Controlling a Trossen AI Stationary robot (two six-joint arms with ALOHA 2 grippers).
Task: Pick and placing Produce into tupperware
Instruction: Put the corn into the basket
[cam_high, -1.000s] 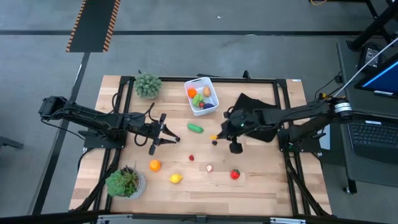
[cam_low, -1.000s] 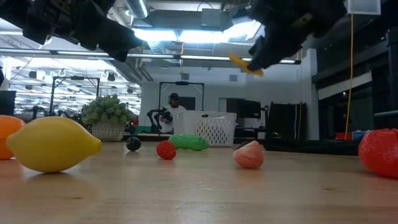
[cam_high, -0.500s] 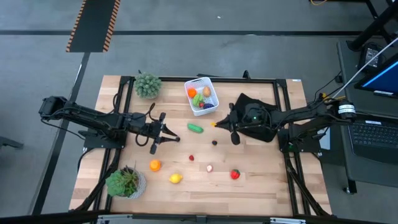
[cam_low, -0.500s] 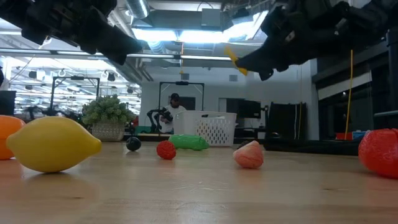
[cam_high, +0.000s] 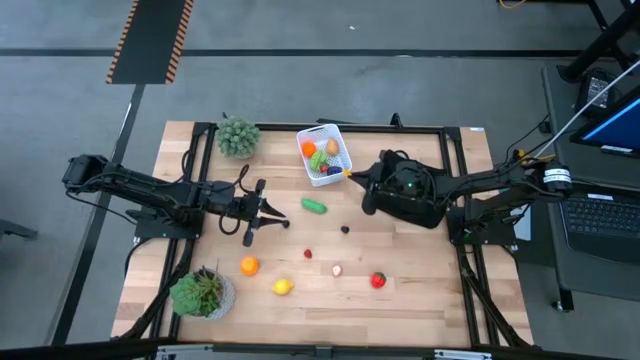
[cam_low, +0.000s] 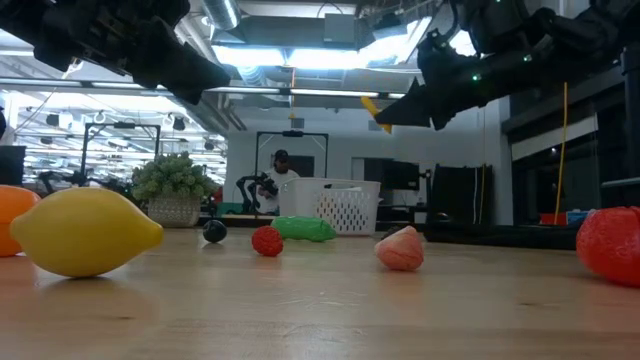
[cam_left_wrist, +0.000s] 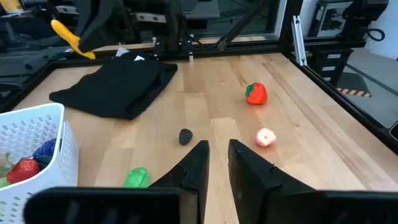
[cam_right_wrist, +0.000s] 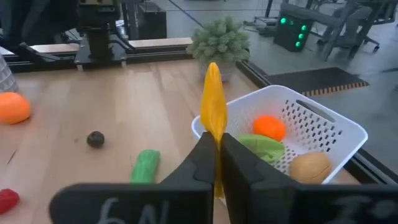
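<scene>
A: Right gripper (cam_high: 350, 176)?
B: Raised above the table, just beside the near corner of the white tupperware (cam_high: 340, 143); fingers clamped on a thin yellow produce piece (cam_right_wrist: 213, 106); in the low view that piece (cam_low: 375, 110) hangs well above the table.

A: Left gripper (cam_high: 280, 219)?
B: Over the left-centre of the table, nothing between its fingers (cam_left_wrist: 198, 165); only a narrow gap between them, whether fully closed I cannot tell.

A: Tub contents?
B: An orange piece (cam_right_wrist: 270, 128), a green piece (cam_right_wrist: 260, 146) and a tan piece (cam_right_wrist: 310, 166) show in the right wrist view; a red strawberry-like piece (cam_left_wrist: 23, 169) and something blue in the left wrist view.

A: Loose produce on the table?
B: Green cucumber-like piece (cam_high: 315, 206) near the tub; small dark ball (cam_high: 345, 229) beside the black cloth (cam_high: 410, 200); small red piece (cam_high: 308, 254); pale pink piece (cam_high: 337, 270); red strawberry (cam_high: 378, 281); orange (cam_high: 248, 266); lemon (cam_high: 283, 287).

A: Other items?
B: Two potted plants, one at the far left (cam_high: 238, 136), one at the near left (cam_high: 203, 292); a person (cam_low: 279, 172) far back in the room.
</scene>
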